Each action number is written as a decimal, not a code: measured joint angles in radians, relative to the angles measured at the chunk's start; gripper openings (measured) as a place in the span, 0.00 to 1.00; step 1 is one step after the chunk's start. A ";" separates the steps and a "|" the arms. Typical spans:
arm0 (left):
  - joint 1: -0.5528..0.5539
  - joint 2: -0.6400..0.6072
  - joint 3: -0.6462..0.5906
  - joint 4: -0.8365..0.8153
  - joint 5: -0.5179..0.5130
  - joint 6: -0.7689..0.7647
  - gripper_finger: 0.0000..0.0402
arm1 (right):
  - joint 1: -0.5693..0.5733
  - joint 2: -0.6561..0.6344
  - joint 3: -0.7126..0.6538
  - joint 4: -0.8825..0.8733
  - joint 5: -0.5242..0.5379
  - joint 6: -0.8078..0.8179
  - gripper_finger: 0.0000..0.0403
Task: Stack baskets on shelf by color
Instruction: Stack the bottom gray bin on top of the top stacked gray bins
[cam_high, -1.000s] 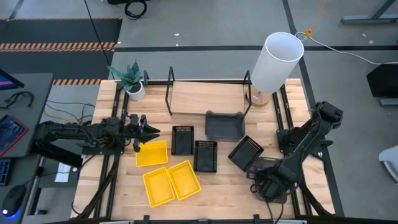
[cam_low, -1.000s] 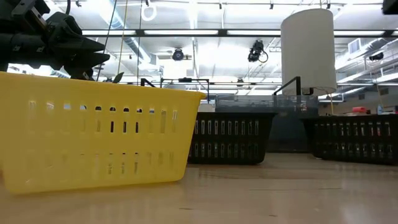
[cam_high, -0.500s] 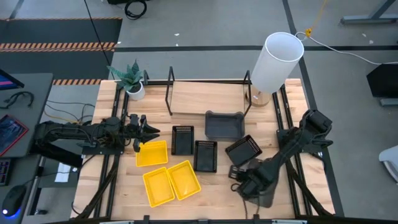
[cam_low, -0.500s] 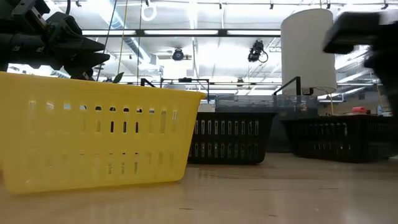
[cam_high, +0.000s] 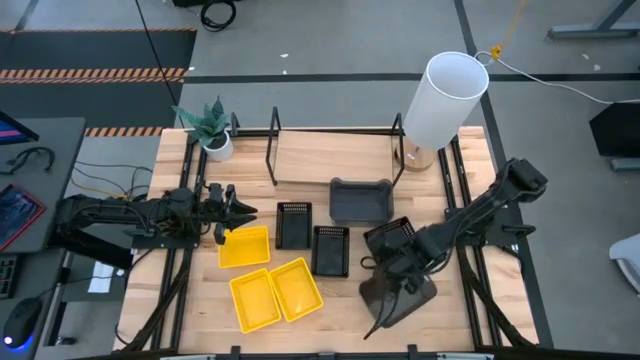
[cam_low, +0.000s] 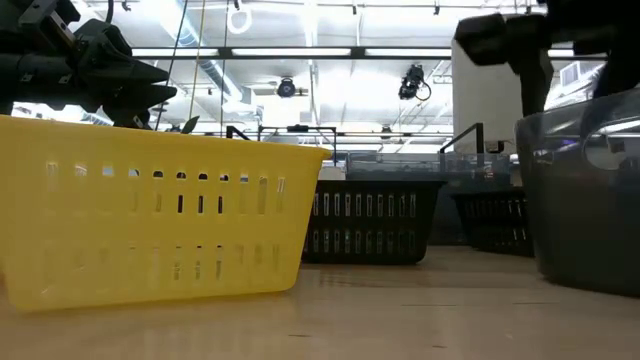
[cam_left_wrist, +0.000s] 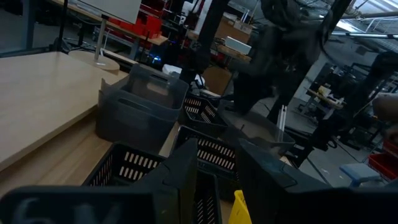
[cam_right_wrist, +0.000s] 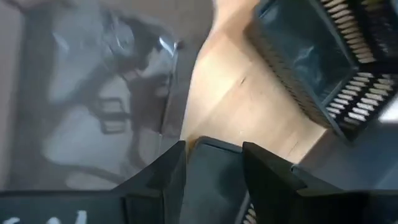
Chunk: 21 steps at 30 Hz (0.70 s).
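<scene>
The right gripper is moving above a see-through smoky dark-grey plastic basket at the near right of the wooden table, fingers apart with nothing between them. In the right wrist view that basket is sitting off to the left of the two dark fingers. The basket is looming big on the right of the low view.

The left gripper is hovering over on the left, just above the far edge of a yellow slotted plastic basket. Its fingers are sitting a bit apart with nothing in them.

Two more yellow baskets are lying side by side just near of that one. Two black slotted baskets are sitting in the middle of the table, and a third black one is lying tilted right beside the right arm. Another smoky dark-grey basket is resting at the near edge of the light wooden shelf with thin black wire uprights, at the far middle.

Also on the table: a small potted plant at the far left and a white cylinder lamp at the far right.
</scene>
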 joint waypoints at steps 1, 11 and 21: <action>0.000 0.000 0.000 0.000 0.000 0.000 0.29 | 0.000 -0.022 0.000 0.001 -0.037 0.038 0.39; 0.000 0.000 0.000 0.000 0.000 0.000 0.29 | 0.198 -0.050 0.000 0.149 -0.178 0.269 0.39; 0.000 0.000 0.000 0.000 0.000 0.000 0.29 | 0.324 0.076 0.000 0.249 -0.012 0.392 0.45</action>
